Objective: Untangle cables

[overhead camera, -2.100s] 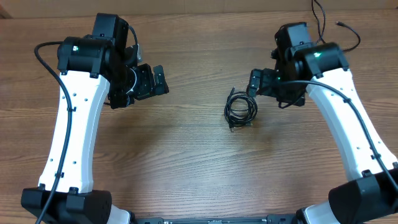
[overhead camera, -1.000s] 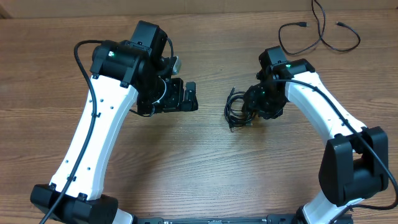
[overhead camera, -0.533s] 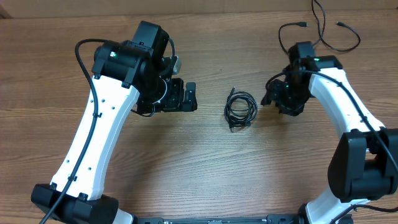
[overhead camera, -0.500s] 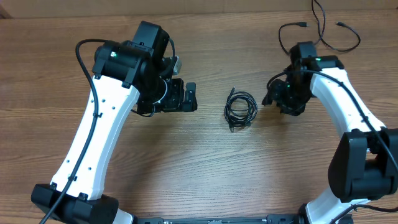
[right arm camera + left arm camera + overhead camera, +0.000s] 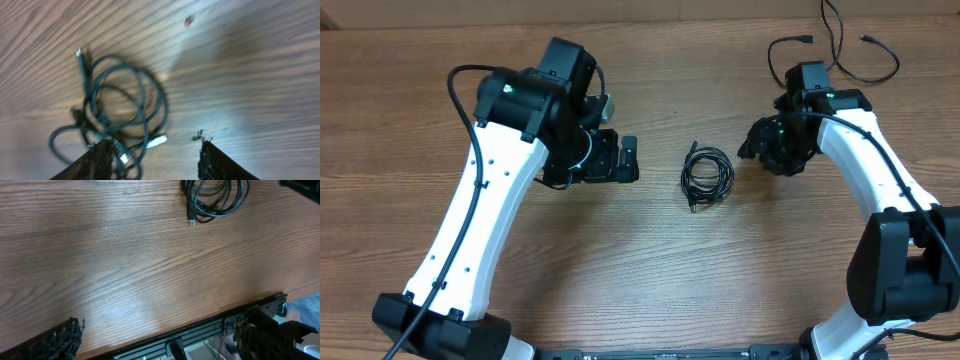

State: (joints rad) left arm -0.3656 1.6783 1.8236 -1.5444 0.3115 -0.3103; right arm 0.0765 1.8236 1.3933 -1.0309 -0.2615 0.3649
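Jaws spread wide and empty, the left gripper (image 5: 630,160) is hanging over the table (image 5: 620,270), well to the left of the coil. I am watching the cables (image 5: 707,175) lying wound into one small coil near the middle of the table, with neither arm touching them. The right gripper (image 5: 757,146) is hovering just right of the coil, its fingers (image 5: 97,160) standing partly apart and gripping nothing. Loose strands (image 5: 840,58) are lying toward the far right corner, well apart from the coil.
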